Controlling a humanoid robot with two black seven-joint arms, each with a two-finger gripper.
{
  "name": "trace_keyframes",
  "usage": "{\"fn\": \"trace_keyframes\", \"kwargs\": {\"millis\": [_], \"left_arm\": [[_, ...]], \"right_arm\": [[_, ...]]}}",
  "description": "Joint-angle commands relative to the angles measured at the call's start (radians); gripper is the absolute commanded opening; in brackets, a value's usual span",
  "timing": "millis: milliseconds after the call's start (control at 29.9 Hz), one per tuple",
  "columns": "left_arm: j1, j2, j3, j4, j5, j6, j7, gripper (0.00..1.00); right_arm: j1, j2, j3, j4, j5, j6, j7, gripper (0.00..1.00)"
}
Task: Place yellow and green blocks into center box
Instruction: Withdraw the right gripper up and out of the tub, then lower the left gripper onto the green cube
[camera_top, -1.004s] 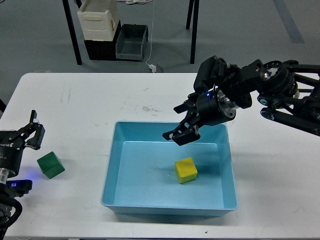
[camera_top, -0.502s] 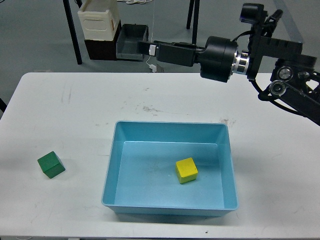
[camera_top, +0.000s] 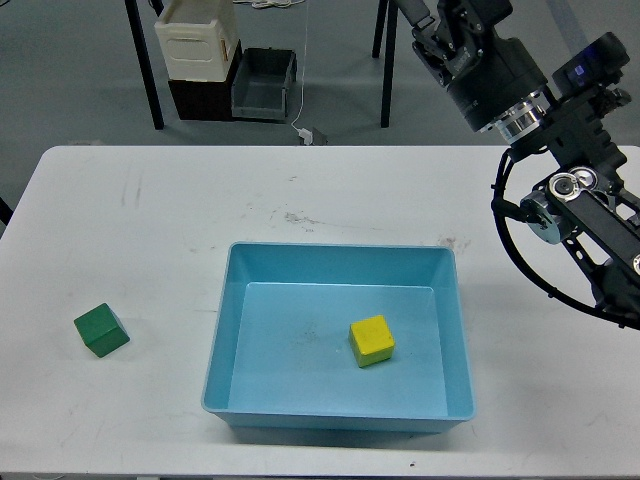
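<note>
The yellow block (camera_top: 371, 340) lies inside the light blue box (camera_top: 225, 330) at the table's center, right of the box's middle. The green block (camera_top: 101, 330) sits on the white table (camera_top: 150, 220) at the left, well apart from the box. My right arm (camera_top: 500, 75) is raised high at the upper right, above the table's far edge. My right gripper (camera_top: 412, 12) is dark and cut off by the top edge, so its fingers cannot be told apart. It holds nothing that I can see. My left arm and gripper are out of view.
Beyond the table's far edge, on the floor, stand a cream crate (camera_top: 197, 40) on a black bin and a grey bin (camera_top: 265, 85), between black table legs (camera_top: 145, 65). My right arm's linkage (camera_top: 580, 220) hangs over the table's right side.
My right arm lifted out of the box, swung away and now points up at the upper right. My left gripper, near the green block a second ago, has left the view. The blocks have not moved.
</note>
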Motion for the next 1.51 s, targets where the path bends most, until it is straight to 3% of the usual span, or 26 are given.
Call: {"fn": "trace_keyframes", "kwargs": {"millis": [0, 167, 368, 602, 837, 1104, 1472], "left_arm": [[-0.031, 0.005, -0.006, -0.008, 0.01, -0.001, -0.002, 1.0], [-0.054, 0.026, -0.009, -0.016, 0.028, -0.031, -0.002, 1.0], [-0.158, 0.034, -0.003, -0.019, 0.194, -0.031, -0.002, 1.0], [-0.276, 0.118, 0.053, -0.08, 0.662, -0.031, -0.002, 1.0], [-0.35, 0.23, 0.293, -0.209, 1.014, -0.031, -0.002, 0.99], [-0.517, 0.243, 0.624, -0.212, 1.28, -0.031, -0.002, 0.99], [-0.72, 0.23, 1.047, -0.211, 1.375, -0.031, -0.002, 0.98]], "right_arm": [[-0.129, 0.017, 0.101, 0.015, 0.06, -0.007, -0.029, 1.0], [-0.307, 0.002, 0.205, 0.119, 0.093, 0.021, -0.035, 1.0], [-0.458, -0.088, 0.356, 0.203, 0.138, 0.194, -0.027, 1.0], [-0.607, -0.144, 0.494, 0.205, 0.216, 0.269, -0.023, 1.0], [-0.709, -0.136, 0.547, 0.243, 0.225, 0.271, 0.0, 1.0], [-0.768, -0.136, 0.549, 0.242, 0.225, 0.265, 0.022, 1.0], [-0.795, -0.135, 0.567, 0.243, 0.225, 0.262, 0.033, 1.0]]}}
